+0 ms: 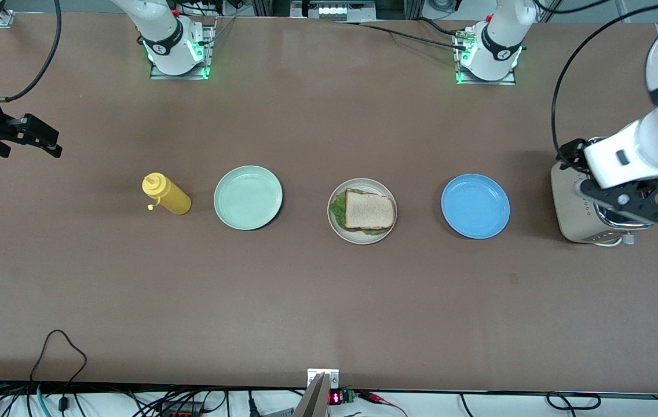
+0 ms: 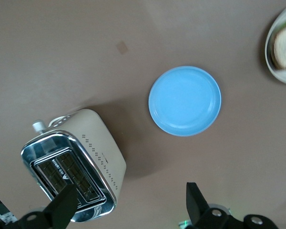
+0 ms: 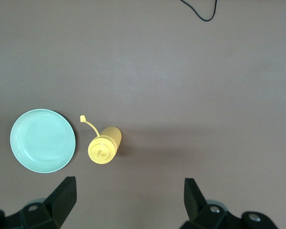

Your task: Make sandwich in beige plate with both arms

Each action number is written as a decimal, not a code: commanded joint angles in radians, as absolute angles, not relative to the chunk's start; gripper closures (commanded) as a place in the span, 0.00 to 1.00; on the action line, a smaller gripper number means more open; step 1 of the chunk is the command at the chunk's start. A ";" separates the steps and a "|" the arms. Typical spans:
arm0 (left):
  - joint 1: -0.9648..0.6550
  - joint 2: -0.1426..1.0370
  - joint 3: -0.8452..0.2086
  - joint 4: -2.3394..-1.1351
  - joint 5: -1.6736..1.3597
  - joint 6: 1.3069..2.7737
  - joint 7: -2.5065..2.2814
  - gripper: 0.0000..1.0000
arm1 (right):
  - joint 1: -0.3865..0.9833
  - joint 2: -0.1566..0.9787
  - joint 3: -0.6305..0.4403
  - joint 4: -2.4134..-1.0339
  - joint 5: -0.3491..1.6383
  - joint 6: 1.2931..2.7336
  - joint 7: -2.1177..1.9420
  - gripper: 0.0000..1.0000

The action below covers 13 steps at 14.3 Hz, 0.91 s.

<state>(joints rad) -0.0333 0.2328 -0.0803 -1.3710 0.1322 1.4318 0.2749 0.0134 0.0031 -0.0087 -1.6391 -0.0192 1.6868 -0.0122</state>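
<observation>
The sandwich (image 1: 369, 210) lies in the beige plate (image 1: 364, 240) at the middle of the table. Its top is a tan bread slice, with green lettuce (image 1: 338, 209) showing at one edge. My left gripper (image 1: 633, 209) hangs open over the toaster at the left arm's end of the table, holding nothing. In the left wrist view the left gripper (image 2: 129, 202) shows wide apart above the toaster's edge, and the beige plate (image 2: 269, 47) peeks in at a corner. My right gripper (image 1: 45, 142) hangs open and empty at the right arm's end. The right wrist view shows it (image 3: 128, 195) over the table, with a mint-green plate and a yellow squeeze bottle in view.
A mint-green plate (image 1: 248, 197) and a yellow squeeze bottle (image 1: 167, 195) stand beside the beige plate toward the right arm's end. A blue plate (image 1: 475, 206) and a beige toaster (image 1: 581, 214) stand toward the left arm's end. Cables run along the table's near edge.
</observation>
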 commanded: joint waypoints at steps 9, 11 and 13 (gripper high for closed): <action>-0.110 -0.026 0.129 -1.704 0.025 1.701 0.183 0.00 | 0.006 0.009 -0.002 -1.618 -0.031 1.671 -0.020 0.00; -0.106 -0.021 0.127 -1.686 0.023 1.672 0.189 0.00 | 0.005 0.009 -0.002 -1.618 -0.031 1.671 -0.020 0.00; -0.103 -0.025 0.124 -1.684 0.021 1.664 0.189 0.00 | 0.005 0.009 -0.002 -1.618 -0.031 1.671 -0.020 0.00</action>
<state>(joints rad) -0.0912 -0.0017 0.1145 -1.6765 0.0346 1.6815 0.1971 0.0131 0.0033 -0.0087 -1.6390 -0.0192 1.6867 -0.0122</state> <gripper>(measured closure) 0.000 0.000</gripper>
